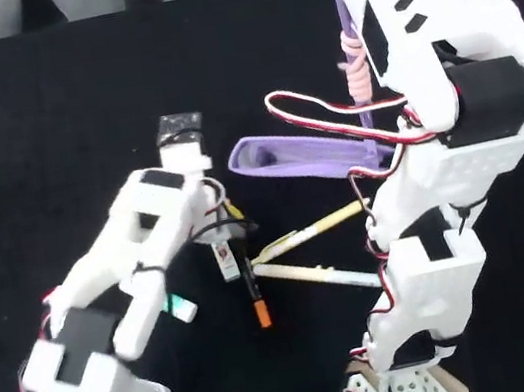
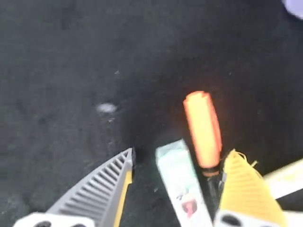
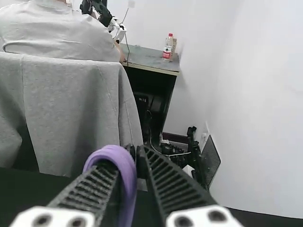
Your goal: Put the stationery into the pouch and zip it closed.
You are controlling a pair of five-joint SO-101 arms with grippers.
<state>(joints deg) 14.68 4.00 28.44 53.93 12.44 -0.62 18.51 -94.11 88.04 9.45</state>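
Left claw [image 2: 181,153] spread apart, low over black tabletop [image 2: 71,71], straddling orange-capped black pen [image 2: 202,127] and white labelled stick [image 2: 182,189]. Right claw [image 3: 136,152] clamped on purple strap [image 3: 118,165]. Purple fabric pouch [image 1: 306,156] between arms, just beyond yellow pens [image 1: 309,231].

Black tabletop [image 1: 44,112], grey cloth [image 3: 66,104] behind it, white wall [image 3: 255,94], dark desk [image 3: 151,59] with a bottle [image 3: 168,46]
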